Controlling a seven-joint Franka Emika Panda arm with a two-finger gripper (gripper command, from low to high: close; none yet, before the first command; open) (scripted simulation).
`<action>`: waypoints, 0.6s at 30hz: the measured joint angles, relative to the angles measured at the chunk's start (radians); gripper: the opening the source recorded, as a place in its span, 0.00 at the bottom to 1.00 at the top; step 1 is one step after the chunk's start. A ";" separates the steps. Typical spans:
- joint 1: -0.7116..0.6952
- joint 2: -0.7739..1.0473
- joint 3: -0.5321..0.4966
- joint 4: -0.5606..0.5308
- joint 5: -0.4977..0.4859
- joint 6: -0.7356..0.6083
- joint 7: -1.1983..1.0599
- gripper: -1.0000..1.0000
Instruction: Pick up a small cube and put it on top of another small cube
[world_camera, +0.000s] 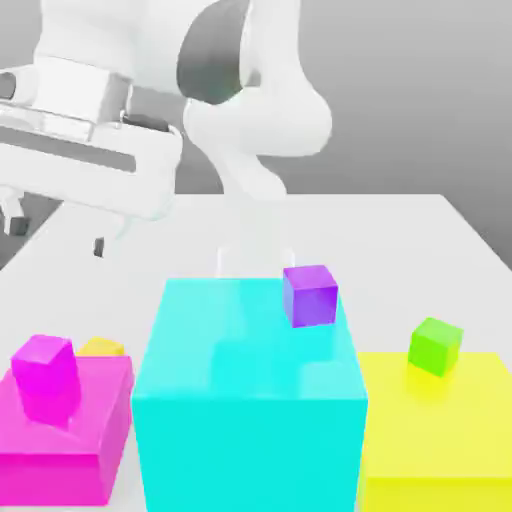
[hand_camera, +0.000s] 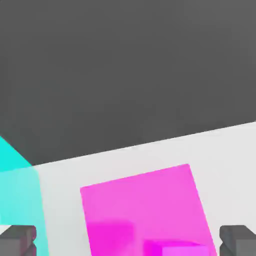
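Exterior view: tool (world_camera: 55, 232) high over the desk's (world_camera: 420, 230) near corner at the exterior view's left, fingers spread wide, holding nothing. Yellow-orange cube (world_camera: 102, 347) on the desk, probably touching the magenta slab's (world_camera: 95, 420) far edge, half hidden by it. Purple cube (world_camera: 310, 294) atop the cyan block (world_camera: 250, 400), near its far edge. Approach step, judged. Next: descend, straddle the yellow-orange cube, avoid the magenta cube (world_camera: 45, 375).

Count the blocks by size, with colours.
Small cubes: 4 – purple, green, magenta, yellow-orange
Large blocks: 3 – cyan, magenta, yellow
Total: 7
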 joint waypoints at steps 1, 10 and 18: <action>-0.011 0.023 -0.016 -0.017 -0.001 0.017 -0.011 0.50; -0.069 0.231 -0.167 -0.178 0.125 0.180 -0.203 0.50; -0.155 0.448 -0.042 -0.180 0.464 0.348 -0.465 0.50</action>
